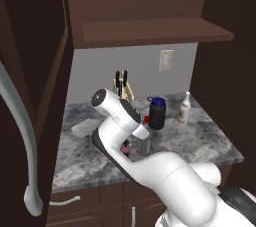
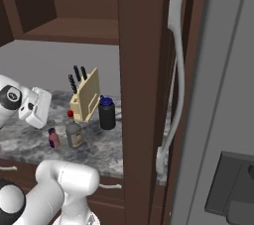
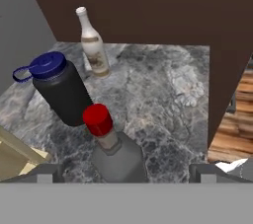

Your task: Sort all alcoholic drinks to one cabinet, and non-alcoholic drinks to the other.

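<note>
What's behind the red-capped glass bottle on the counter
Behind the red-capped glass bottle stands the black blue-lidded bottle, the cream-white bottle farther back. The black bottle's base is partly covered.

You have all four drinks upright on the marble counter. The clear glass bottle (image 3: 116, 154), red-capped, stands just beside the small red bottle (image 2: 53, 138). The black blue-lidded bottle (image 3: 58, 87) stands near behind them, the cream-white bottle (image 3: 93, 45) farther back. Both cabinets, one with a plank shelf (image 1: 155, 32), stand open.

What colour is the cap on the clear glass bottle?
Red; the cap on the glass bottle shows best in the hand view.
</note>
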Robot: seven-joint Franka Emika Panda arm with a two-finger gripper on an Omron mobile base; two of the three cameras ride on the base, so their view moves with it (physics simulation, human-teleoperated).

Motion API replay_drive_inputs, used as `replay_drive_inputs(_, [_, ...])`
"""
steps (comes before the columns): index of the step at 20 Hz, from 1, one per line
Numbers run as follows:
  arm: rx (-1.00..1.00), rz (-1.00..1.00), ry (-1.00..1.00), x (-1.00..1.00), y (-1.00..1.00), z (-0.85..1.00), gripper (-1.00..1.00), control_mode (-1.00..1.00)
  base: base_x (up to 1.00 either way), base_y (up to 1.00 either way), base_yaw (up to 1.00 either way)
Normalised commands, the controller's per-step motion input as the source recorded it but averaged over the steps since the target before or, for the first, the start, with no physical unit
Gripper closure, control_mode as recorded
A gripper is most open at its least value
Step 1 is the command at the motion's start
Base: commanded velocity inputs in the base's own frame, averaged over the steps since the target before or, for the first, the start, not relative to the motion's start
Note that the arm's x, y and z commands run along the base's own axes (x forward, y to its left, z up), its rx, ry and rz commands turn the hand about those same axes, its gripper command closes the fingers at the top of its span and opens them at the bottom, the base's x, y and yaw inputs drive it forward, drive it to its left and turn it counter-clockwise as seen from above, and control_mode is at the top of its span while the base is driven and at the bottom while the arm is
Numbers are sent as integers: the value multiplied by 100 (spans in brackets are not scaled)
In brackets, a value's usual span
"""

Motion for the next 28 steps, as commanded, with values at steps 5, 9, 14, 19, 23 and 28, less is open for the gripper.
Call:
replay_drive_inputs(5, [-8,0,0,1,0,-8,-100,-100,0,0,0])
replay_drive_inputs(9, [-3,3,0,16,-5,-24,-100,-100,0,0,0])
replay_drive_inputs(14, [-2,1,0,24,-2,-10,-100,-100,0,0,0])
replay_drive_inputs(19, [-4,0,3,16,-2,-11,-100,-100,0,0,0])
replay_drive_inputs(23, [-7,0,6,7,-5,-17,-100,-100,0,0,0])
replay_drive_inputs(28, [-9,0,10,2,-14,-5,-100,-100,0,0,0])
